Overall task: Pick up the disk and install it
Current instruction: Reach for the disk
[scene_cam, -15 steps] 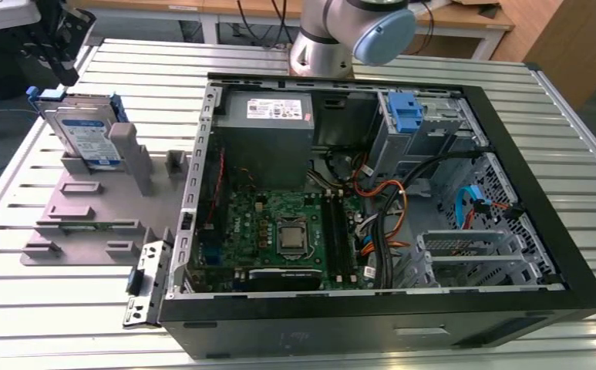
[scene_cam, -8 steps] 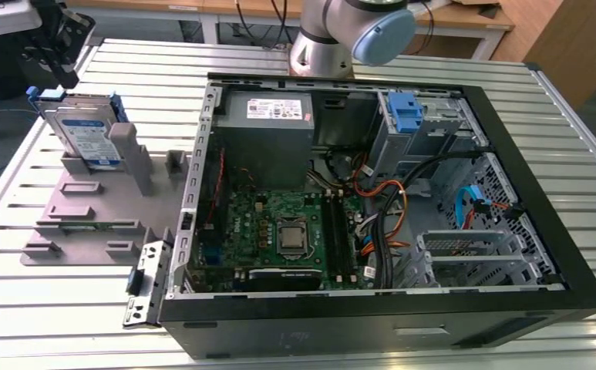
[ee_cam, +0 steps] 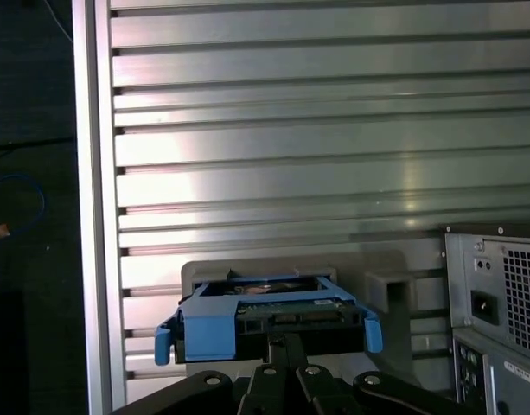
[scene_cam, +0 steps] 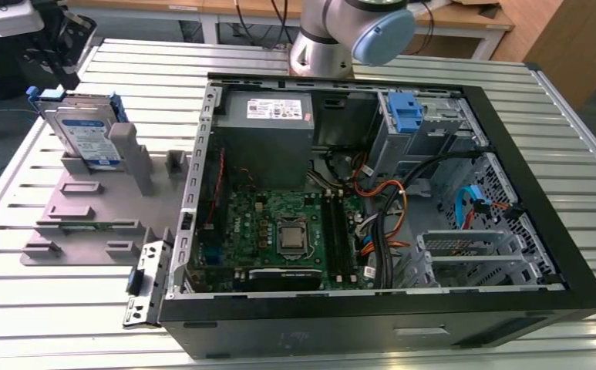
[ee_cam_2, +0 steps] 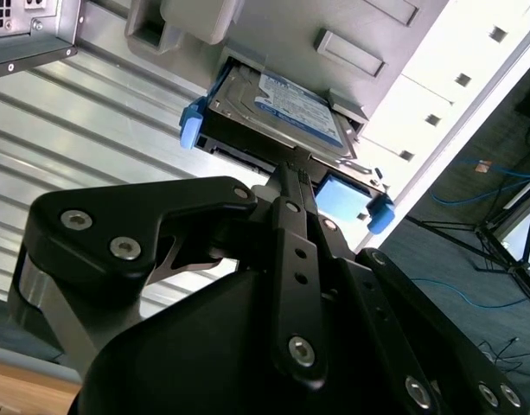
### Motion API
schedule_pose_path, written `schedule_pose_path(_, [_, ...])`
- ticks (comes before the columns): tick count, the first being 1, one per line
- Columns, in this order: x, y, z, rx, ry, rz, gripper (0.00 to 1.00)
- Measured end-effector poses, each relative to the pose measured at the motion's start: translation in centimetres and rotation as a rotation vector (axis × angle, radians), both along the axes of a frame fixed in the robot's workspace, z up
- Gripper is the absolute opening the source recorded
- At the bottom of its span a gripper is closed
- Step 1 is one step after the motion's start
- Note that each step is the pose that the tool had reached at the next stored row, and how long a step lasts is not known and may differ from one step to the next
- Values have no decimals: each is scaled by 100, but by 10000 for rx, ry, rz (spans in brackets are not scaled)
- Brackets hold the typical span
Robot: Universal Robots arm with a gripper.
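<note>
Our gripper (ee_cam_2: 288, 171), fingers seemingly drawn together on nothing, sits at the top edge of the disk (ee_cam_2: 282, 108) standing upright in its grey stand (scene_cam: 87, 193), so we judge a good pickup needs them spread and centred.

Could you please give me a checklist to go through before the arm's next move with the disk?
1. Disk standing upright in the grey stand: ok.
2. Blue rails on both sides of the disk: ok.
3. Gripper at the middle of the disk's near end, in both wrist views: ok.
4. Firm grip on the disk: cannot tell.
5. Computer case open, with its inside exposed: ok.
6. Free slot next to the blue bracket inside the case: cannot tell.
</note>
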State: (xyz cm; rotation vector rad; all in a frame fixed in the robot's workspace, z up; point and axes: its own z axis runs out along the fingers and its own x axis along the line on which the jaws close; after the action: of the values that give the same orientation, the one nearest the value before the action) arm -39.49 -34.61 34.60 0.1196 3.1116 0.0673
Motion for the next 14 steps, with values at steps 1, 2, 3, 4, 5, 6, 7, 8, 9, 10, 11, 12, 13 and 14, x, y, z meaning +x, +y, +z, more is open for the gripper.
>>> schedule_pose_path(1, [-3, 5, -11, 0, -1, 0, 11])
schedule_pose_path(2, [-6, 8, -20, 1, -2, -1, 11])
schedule_pose_path(3, [-9, 9, -28, -5, 1, 0, 11])
schedule_pose_path(4, [-11, 11, -37, -12, 0, 0, 11])
schedule_pose_path(5, [-12, 12, -45, -24, 0, 0, 11])
schedule_pose_path(6, [-13, 13, -51, -41, 2, 0, 11])
schedule_pose_path(7, [-15, 14, -54, -46, 2, 0, 11])
schedule_pose_path(8, [-15, 13, -54, -46, 3, 1, 11])
schedule_pose_path(9, [-16, 14, -57, -45, 1, 0, 11])
schedule_pose_path(10, [-18, 14, -59, -46, 0, 0, 11])
schedule_pose_path(11, [-18, 14, -59, -46, 1, 0, 11])
schedule_pose_path(12, [-18, 14, -59, -46, 1, 0, 11])
schedule_pose_path(13, [-19, 14, -61, -46, 0, -1, 11])
schedule_pose_path(14, [-21, 14, -64, -45, -2, -1, 11])
